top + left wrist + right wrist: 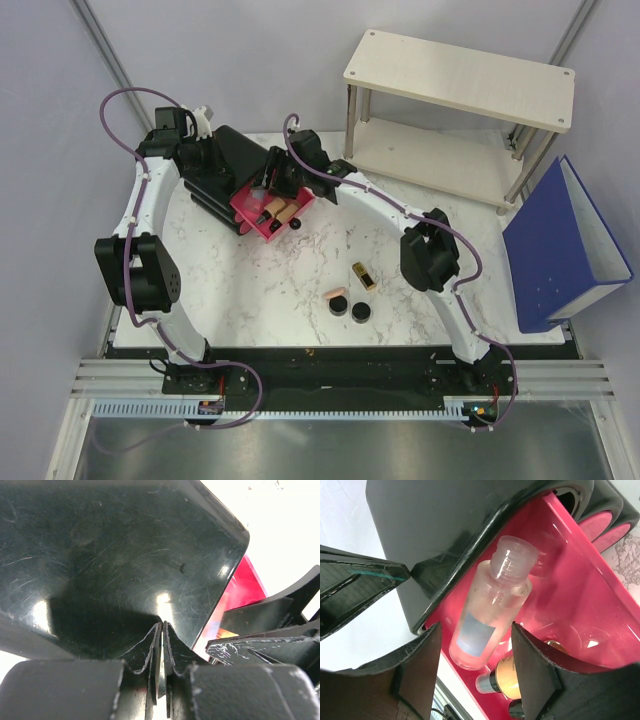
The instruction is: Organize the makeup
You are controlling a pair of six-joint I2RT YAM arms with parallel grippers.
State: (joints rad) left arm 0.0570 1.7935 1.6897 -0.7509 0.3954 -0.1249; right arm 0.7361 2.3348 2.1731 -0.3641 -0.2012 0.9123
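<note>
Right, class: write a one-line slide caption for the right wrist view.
Right end effector, fingers apart, over a clear bottle lying in the pink drawer.

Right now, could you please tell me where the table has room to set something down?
Bare marble lies between the left arm and the lipstick and compacts; a smaller patch lies between the right arm and binder. It is crowded at the pink drawer, under the right pincer.

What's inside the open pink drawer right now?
A clear bottle lying down, and beside it two peach tubes with black caps. The pink drawer's back end sits under the black box, so anything there is hidden.
</note>
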